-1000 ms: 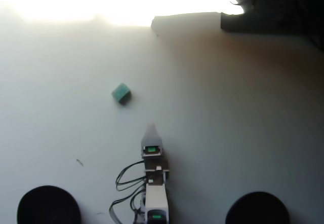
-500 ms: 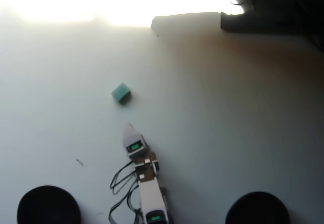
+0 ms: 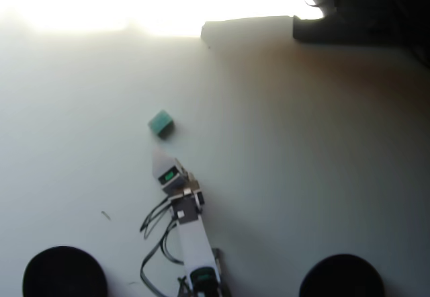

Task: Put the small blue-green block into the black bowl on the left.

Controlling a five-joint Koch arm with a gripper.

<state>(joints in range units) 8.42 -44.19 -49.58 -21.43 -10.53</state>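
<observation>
The small blue-green block (image 3: 160, 123), a tiny teal cube with a paler top face, lies alone on the pale matte tabletop (image 3: 302, 162), left of centre in the overhead view. It has not shifted over the last second; nothing touches it.

What has changed is the arm. A second ago the pale, pointed gripper (image 3: 158, 154) of the white robot arm (image 3: 191, 243) pointed straight up the picture, well right of and below the block. It has since swung to the picture's left and reached forward, and its tip now sits just below the block, near but apart from it. From this view the jaws lie one over the other as a single pale wedge, so I cannot tell whether the fingers are spread or pressed together. Height above the table cannot be judged either.

Reading: the approach is under way and close to complete; no grasp has been made.

The round matte black bowl (image 3: 64, 272) at the lower left corner is well apart from the block and shows nothing inside. A second round black bowl (image 3: 342, 277) of like size sits at the lower right. Black cables (image 3: 153, 233) loop beside the arm. Strong glare washes out the top edge of the table.
</observation>
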